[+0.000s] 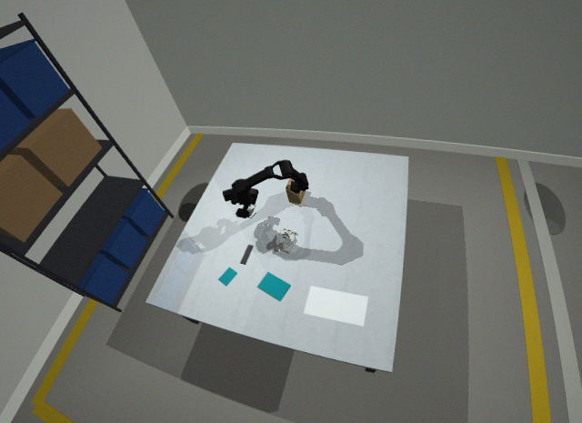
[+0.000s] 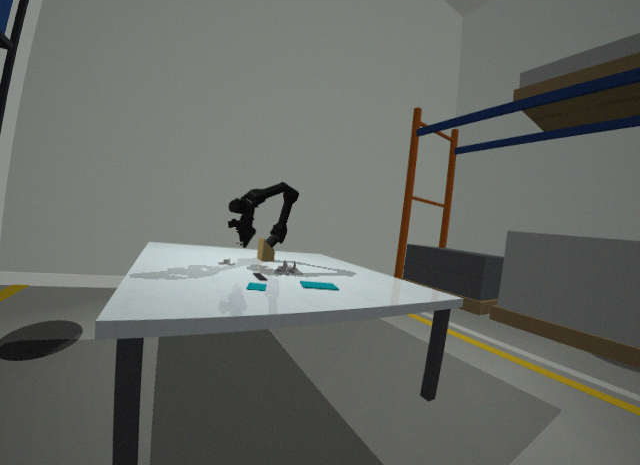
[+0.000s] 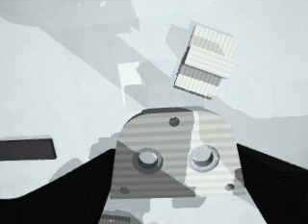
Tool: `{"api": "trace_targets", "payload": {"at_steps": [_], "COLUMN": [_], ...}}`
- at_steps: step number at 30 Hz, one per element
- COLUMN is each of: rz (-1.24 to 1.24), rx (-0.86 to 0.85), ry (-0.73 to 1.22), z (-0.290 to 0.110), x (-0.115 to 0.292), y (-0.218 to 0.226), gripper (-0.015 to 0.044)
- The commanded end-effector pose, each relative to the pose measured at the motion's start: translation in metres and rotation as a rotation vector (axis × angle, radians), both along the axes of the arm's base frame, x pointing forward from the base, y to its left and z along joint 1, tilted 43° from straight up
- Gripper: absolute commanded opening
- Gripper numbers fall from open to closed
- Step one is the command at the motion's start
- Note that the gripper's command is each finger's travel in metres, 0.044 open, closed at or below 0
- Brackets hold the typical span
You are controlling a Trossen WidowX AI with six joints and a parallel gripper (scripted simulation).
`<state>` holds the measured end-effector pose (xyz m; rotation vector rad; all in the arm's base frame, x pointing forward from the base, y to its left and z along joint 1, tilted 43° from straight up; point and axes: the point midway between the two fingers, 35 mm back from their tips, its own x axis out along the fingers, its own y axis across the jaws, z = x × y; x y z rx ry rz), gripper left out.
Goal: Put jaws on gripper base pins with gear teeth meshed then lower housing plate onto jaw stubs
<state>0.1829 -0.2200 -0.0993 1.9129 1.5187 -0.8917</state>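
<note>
A: While the top view is read first, where is the arm?
B: The arm (image 1: pixel 254 177) (image 2: pixel 266 192) reaches over the table (image 1: pixel 328 188) (image 2: pixel 170 315), with the gripper (image 1: pixel 253 213) (image 2: pixel 241 243) (image 3: pixel 172 152) raised near one side. The base assembly (image 1: pixel 285 240) (image 2: pixel 288 269) stands apart from it, grey and poorly resolved.

A: Exterior view?
B: Gripper above the table. Upright parts show on the base assembly; whether both jaws are seated and meshed cannot be determined. A small pale block (image 2: pixel 226 261) (image 3: pixel 206 62) lies apart from the assembly.

A: Wrist view: end effector state?
B: Fingers set wide and clamped on the plate (image 3: pixel 178 137), one at each side. Two large holes face the camera. The block lies beyond the plate's rounded edge; a dark bar (image 3: pixel 29 149) is at one side.

A: Step in hand?
B: Judged to be plate transfer, ahead of lowering.

A: Next move?
B: Carry the plate to the base assembly, align the holes with the two stubs, level it, then lower. Confirm gear mesh first. Release only when seated.
</note>
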Motion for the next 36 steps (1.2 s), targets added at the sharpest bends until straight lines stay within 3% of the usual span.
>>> {"api": "trace_targets", "payload": {"at_steps": [1,36], "rz": [0.053,0.562], "rx": [-0.012,-0.117], "ry": [-0.046,-0.466], "z": [0.009,0.082], "x": [0.008,0.066], "y": [0.006,0.076], "gripper": [0.0351,0.0351]}}
